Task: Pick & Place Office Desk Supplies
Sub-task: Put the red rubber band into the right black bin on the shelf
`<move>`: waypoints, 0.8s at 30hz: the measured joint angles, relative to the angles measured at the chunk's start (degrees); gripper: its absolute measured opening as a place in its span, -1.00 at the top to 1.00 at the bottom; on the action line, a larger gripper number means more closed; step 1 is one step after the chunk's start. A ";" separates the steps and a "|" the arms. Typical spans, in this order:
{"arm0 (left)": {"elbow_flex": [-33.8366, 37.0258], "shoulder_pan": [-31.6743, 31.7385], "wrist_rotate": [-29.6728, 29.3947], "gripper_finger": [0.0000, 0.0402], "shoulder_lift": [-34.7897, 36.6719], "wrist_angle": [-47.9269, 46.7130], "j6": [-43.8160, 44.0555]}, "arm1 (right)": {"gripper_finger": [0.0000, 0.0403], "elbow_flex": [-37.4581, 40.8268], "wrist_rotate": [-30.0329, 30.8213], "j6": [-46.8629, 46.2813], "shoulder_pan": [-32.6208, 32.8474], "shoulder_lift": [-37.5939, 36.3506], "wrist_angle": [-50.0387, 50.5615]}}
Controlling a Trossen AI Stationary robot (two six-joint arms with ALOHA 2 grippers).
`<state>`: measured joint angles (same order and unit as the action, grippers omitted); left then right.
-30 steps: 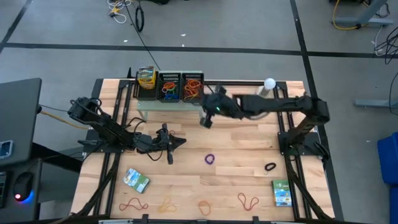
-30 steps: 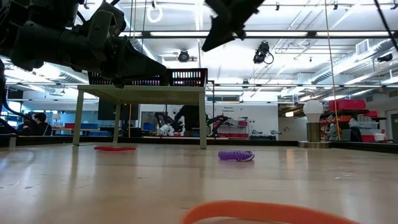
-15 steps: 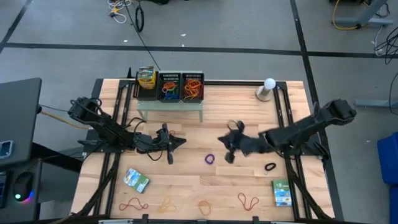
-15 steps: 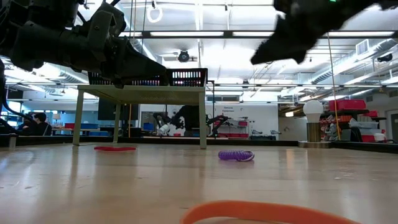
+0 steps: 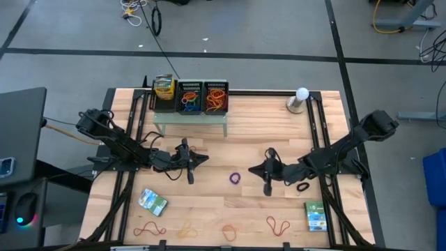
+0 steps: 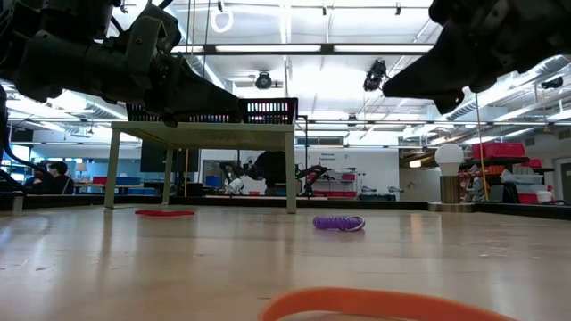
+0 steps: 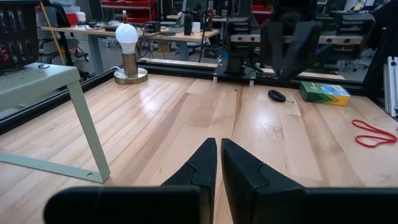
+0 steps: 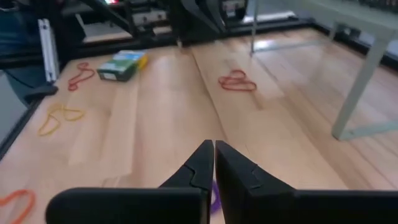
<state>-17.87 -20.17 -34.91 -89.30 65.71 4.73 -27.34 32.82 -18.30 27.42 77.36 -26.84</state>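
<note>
My right gripper hovers shut above the table, pointing toward the table's left. The purple rubber band lies flat on the wood just ahead of it and below it. My left gripper waits shut at the left-centre, holding nothing. A black band lies under the right arm. Red, orange, yellow and red bands lie along the near edge. Two green-white-blue packets lie flat near the front corners. Another red band lies near the shelf.
A pale-green shelf stands at the far left-centre, carrying two black mesh trays with bands in them and a yellow box. A light bulb on a base stands at the far right. The purple band lies between the two grippers.
My right gripper has swung from beside the shelf's right end toward the table's near edge and down. It has tipped toward level and now hangs just right of the purple band. The bands and packets have stayed where they were.
</note>
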 joint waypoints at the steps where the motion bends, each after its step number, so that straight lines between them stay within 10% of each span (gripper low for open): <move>1: 0.00 0.01 0.01 0.86 0.00 0.00 0.00 | 0.88 0.37 -0.17 0.92 0.00 0.00 -1.28; 24: -1.05 1.17 -0.38 0.86 -0.04 3.17 -2.55 | 0.88 1.54 -6.31 5.15 -2.97 0.04 1.10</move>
<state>-18.92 -19.00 -35.28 -89.34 68.88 2.18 -25.80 26.51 -13.15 24.45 77.41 -25.74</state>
